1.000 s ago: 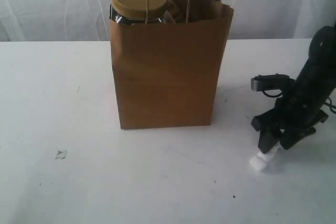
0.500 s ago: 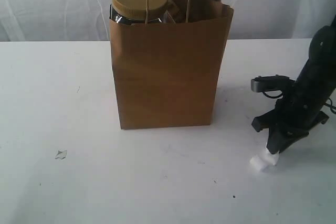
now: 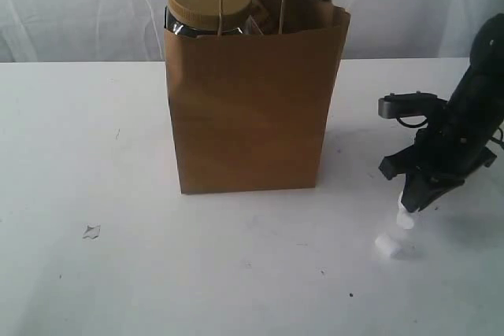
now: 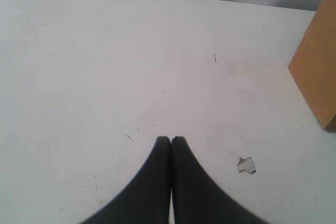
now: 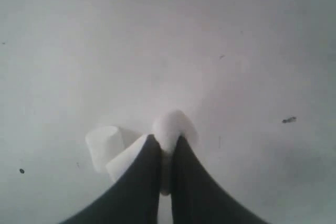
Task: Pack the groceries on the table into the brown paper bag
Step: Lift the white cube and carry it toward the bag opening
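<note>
The right arm (image 3: 465, 127) sloped downward at the right of the exterior view, wrist low, with the right gripper (image 3: 407, 204) pointing down. Its jaws were closed on one white marshmallow (image 5: 170, 124), pinched between the fingertips. The left gripper (image 4: 170, 141) was fully closed, fingertips touching, empty, and pointed obliquely downward.

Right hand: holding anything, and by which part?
The right hand pinches one white marshmallow by one end; the rest sticks out beyond the hand. A second marshmallow lies loose on the table beside it.
</note>
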`<state>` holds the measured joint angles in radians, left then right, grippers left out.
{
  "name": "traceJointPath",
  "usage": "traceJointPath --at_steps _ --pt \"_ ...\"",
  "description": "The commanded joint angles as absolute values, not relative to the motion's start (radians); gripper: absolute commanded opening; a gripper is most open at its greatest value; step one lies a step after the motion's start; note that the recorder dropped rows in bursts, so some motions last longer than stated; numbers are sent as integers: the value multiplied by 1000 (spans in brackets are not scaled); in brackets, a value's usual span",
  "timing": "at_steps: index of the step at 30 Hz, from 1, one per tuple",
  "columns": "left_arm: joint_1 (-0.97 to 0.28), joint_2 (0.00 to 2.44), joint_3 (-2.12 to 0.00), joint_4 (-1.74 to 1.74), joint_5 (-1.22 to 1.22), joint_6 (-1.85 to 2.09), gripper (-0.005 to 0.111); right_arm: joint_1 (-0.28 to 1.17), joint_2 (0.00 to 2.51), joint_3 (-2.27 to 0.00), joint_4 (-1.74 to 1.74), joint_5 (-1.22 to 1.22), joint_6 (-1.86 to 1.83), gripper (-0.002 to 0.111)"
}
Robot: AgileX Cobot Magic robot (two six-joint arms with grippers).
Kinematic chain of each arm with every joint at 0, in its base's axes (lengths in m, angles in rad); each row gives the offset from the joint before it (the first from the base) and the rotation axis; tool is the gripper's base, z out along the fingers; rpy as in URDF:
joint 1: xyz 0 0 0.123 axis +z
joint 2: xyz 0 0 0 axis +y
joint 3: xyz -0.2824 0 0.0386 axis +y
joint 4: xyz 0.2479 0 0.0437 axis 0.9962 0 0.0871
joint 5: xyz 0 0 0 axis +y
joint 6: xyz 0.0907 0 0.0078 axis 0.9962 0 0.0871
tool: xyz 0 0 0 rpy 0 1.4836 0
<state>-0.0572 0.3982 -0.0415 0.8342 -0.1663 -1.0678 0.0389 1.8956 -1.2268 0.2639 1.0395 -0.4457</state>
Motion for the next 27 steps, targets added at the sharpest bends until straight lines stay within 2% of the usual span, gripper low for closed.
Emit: traceJointPath --at_steps 1,7,17,27 --pt "-63 391 -38 846 -164 -1074 0 39 1864 -1244 256 1077 -442 0" --pt "-63 391 -38 846 -164 -1074 0 39 1774 -1327 255 1115 -441 0" --pt "-63 391 -38 846 -164 -1074 0 -6 1735 -1597 276 1183 -415 0" --pt "-63 391 -38 846 -164 -1074 0 -41 1737 -1772 507 1221 -449 0"
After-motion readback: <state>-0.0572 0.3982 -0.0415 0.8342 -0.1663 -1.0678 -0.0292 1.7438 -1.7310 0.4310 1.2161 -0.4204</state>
